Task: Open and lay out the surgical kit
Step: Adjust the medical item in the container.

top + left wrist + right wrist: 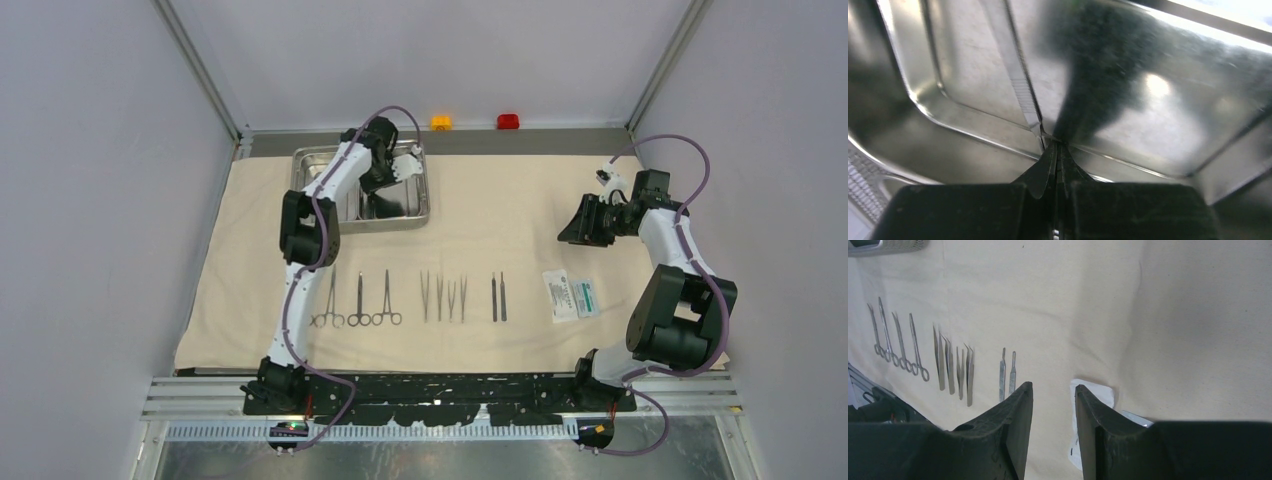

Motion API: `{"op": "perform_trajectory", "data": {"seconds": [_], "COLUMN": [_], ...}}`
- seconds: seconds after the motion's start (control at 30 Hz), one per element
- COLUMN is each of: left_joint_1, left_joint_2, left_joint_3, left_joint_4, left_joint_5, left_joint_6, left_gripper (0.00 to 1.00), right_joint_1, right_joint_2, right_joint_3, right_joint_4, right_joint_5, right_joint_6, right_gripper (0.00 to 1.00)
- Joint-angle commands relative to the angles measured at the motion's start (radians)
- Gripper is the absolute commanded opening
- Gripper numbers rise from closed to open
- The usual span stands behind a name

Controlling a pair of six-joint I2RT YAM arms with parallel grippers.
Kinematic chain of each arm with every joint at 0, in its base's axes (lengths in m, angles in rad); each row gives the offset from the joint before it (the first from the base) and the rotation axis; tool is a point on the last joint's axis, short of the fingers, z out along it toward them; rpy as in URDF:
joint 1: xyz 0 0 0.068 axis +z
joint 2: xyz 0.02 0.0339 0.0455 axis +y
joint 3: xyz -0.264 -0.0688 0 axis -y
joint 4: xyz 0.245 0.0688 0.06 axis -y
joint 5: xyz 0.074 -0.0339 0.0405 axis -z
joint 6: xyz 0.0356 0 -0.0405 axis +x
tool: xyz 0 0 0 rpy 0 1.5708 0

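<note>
The beige cloth wrap (500,200) lies spread flat. At its back left stands the steel tray (300,160), and my left gripper (386,198) reaches down into it, shut. In the left wrist view its fingertips (1056,146) meet on the tray floor (1158,115), and a thin ridged steel tool (1020,85) ends right beside them; I cannot tell whether it is pinched. Ring-handled forceps (358,300), tweezers (443,297), thin straight tools (498,297) and a white-and-green packet (572,296) lie in a row. My right gripper (1054,387) hovers open above the packet (1098,392), holding nothing.
An orange button (441,122) and a red button (508,121) sit on the back ledge. Grey walls close in on both sides. A black rail (440,385) with the arm bases runs along the cloth's near edge.
</note>
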Motion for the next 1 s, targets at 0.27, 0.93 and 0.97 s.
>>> {"op": "perform_trajectory", "data": {"seconds": [0.27, 0.93, 0.97], "left_joint_1": [0.005, 0.002, 0.002], "left_joint_2": [0.121, 0.194, 0.188], "left_joint_3": [0.151, 0.280, 0.280], "left_joint_4": [0.172, 0.361, 0.359], "left_joint_5": [-0.131, -0.095, -0.084], "left_joint_6": [0.009, -0.248, -0.271], "left_gripper": [0.00, 0.19, 0.19], "right_joint_1": [0.003, 0.002, 0.002], "right_joint_2": [-0.005, -0.020, -0.019], "right_joint_3": [0.006, 0.000, 0.001], "right_joint_4": [0.027, 0.024, 0.024], "right_joint_5": [-0.011, -0.001, -0.001], "right_joint_6": [0.000, 0.000, 0.000], "right_gripper": [0.42, 0.42, 0.42]}}
